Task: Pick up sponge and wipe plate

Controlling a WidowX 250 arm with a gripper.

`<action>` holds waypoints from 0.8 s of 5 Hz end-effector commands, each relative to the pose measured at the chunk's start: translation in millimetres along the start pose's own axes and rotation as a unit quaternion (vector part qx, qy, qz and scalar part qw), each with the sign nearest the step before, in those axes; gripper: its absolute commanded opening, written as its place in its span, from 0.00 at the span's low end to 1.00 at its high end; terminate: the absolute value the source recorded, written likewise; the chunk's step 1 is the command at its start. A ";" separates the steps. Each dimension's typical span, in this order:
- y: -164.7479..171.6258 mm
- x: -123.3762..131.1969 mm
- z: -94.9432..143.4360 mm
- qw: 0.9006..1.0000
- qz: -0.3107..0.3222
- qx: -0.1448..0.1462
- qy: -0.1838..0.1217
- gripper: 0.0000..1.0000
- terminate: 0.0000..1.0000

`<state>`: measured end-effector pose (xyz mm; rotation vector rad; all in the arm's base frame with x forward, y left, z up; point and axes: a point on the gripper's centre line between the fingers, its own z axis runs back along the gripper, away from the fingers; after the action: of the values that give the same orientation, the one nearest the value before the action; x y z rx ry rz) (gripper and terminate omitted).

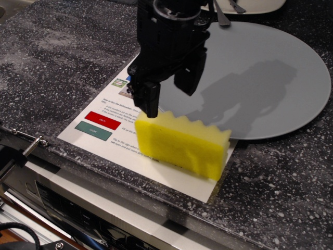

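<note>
A dark speckled stone table is carrying the scene; its front edge is meeting a metal appliance panel at lower left. A white printed sheet, bearing a red and a green label, is lying flat on the table. The sponge, a bright yellow foam block, is standing on its long edge on the sheet with its wavy ridged face turned upward, just in front of the plate. The plate, a wide matte grey disc, is overlapping the far part of the sheet and is carrying the arm's shadow. A white dish with cutlery is sitting at the top edge. The black gripper is hanging over the sponge's left end, jaws spread apart and grasping nothing, one finger nearly touching the ridges.
</note>
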<state>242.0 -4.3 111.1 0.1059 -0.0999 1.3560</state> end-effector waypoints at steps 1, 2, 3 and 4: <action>-5.9 -4.0 -2.1 0.999 0.027 -0.010 0.036 1.00 0.00; -1.5 -7.2 -10.6 0.999 0.029 -0.015 0.042 1.00 0.00; -3.3 -8.1 -19.3 0.999 0.022 -0.013 0.039 1.00 0.00; -4.4 -8.3 -24.4 0.999 0.014 -0.012 0.035 1.00 0.00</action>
<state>243.8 -5.7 80.1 0.0487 -0.0410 1.4001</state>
